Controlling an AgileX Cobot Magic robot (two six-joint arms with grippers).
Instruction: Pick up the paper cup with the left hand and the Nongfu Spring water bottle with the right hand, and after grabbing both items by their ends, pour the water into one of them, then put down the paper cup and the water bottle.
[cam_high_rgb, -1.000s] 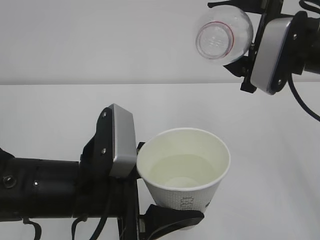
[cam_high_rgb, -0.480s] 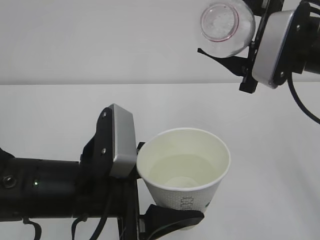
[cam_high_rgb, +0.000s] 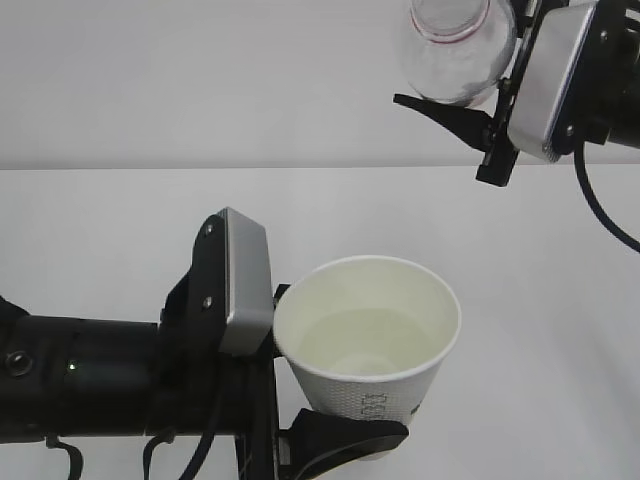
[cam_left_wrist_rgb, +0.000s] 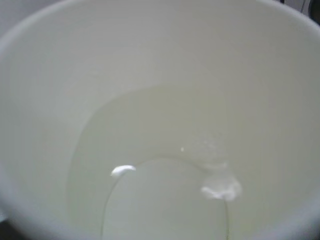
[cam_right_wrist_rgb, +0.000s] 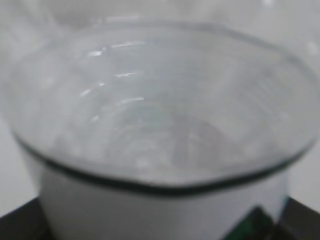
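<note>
Left hand (cam_high_rgb: 335, 385): its fingers stand wide apart and clamp the cup (cam_high_rgb: 368, 350) between them, one black finger (cam_high_rgb: 345, 440) passing under the cup's lower wall and the other hidden behind the cup next to the hand's silver-grey plate (cam_high_rgb: 245, 282). The cup is upright, mouth open toward the camera, with grey lettering showing on its outer wall. Inside it lies water (cam_high_rgb: 368, 345), a clear pool covering the bottom and rising part of the way up the cream wall; the left wrist view shows the same pool (cam_left_wrist_rgb: 160, 200) with two bright glints on its surface, the cup's inner wall (cam_left_wrist_rgb: 250, 75) filling that view.

Right hand (cam_high_rgb: 485, 75): up and to the right of the cup, well apart from it, at the top edge of the exterior view. Its fingers are spread wide and closed on the bottle (cam_high_rgb: 458, 50), one pointed finger (cam_high_rgb: 440, 112) running beneath the bottle's body. The bottle is clear, with a red ring near its top; its upper end is cut off by the frame. In the right wrist view the bottle's clear ribbed body (cam_right_wrist_rgb: 160, 125) fills the picture, blurred; whether any water remains in it cannot be told.

Behind the cup, the white table (cam_high_rgb: 100, 220) meets a pale wall (cam_high_rgb: 200, 80).
</note>
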